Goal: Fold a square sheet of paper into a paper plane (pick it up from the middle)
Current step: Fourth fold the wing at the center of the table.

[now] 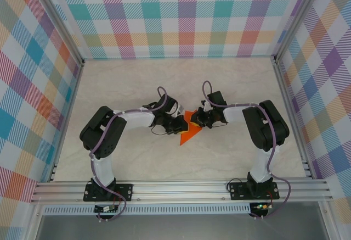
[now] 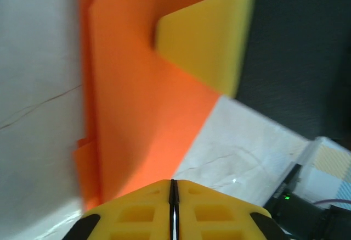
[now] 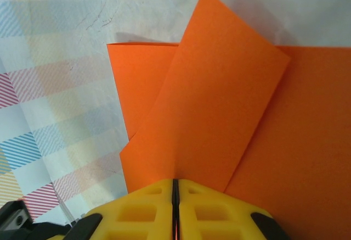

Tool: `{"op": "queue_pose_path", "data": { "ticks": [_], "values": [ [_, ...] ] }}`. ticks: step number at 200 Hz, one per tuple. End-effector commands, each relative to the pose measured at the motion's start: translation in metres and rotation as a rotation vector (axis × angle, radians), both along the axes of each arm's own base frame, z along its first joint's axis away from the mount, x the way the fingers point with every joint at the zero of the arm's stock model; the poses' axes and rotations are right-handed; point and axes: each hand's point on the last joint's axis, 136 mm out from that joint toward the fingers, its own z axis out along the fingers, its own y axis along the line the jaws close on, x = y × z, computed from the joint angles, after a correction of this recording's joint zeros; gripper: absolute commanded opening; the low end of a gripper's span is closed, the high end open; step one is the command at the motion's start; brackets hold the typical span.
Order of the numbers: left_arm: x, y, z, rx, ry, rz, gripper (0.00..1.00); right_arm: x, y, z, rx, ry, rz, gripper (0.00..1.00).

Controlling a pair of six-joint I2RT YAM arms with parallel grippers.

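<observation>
The left claw (image 2: 173,182) is clenched: in its wrist view the two yellow fingers meet along a thin dark seam. The sheet (image 2: 142,113) runs right up under their tips, though I cannot tell whether any paper is caught in that seam. Beyond the tips the orange paper stretches away over the pale marbled table (image 2: 33,86), with a long crease and a second layer showing along its left edge. Across its far part lies a yellow finger (image 2: 203,37) of the other arm, black housing behind it. The right claw (image 3: 175,180) is also pressed tight, and here a folded flap of the sheet (image 3: 219,102) narrows straight into the fingertips, so it is grasping that flap (a sliver of orange shows low in the seam). The flap rises at a slant over the flatter layers beneath, which spread to the left and right of it on the table (image 3: 153,4). From above, the left claw (image 1: 178,126) and right claw (image 1: 197,120) face each other near the middle of the table (image 1: 164,81), just beside one another. The sheet (image 1: 188,134) lies between and slightly in front of them, one pointed corner aimed toward the arm bases. Plaid walls (image 1: 186,15) stand round the table.
</observation>
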Motion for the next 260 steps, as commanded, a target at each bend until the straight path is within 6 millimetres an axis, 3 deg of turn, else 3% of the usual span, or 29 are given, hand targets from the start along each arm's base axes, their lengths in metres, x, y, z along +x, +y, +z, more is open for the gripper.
{"op": "queue_pose_path", "data": {
  "ticks": [1,58,93,119,192,260],
  "values": [
    [0.008,-0.011,0.005,-0.064,0.037,0.006,0.12,-0.024,-0.017,-0.04,-0.101,0.112,-0.019,0.1],
    [0.006,-0.012,-0.032,-0.028,0.115,0.02,0.16,-0.026,-0.017,-0.045,-0.098,0.121,-0.021,0.1],
    [-0.01,0.01,-0.046,0.083,0.142,0.01,0.17,-0.026,-0.018,-0.047,-0.105,0.124,-0.025,0.1],
    [-0.024,0.022,-0.044,0.11,0.146,-0.011,0.17,-0.026,-0.019,-0.048,-0.109,0.126,-0.029,0.1],
    [-0.075,0.033,-0.042,0.172,0.189,-0.177,0.21,-0.026,-0.017,-0.047,-0.101,0.12,-0.023,0.1],
    [-0.096,0.046,-0.039,0.194,0.205,-0.209,0.21,-0.027,-0.019,-0.048,-0.107,0.123,-0.025,0.1]
  ]
}}
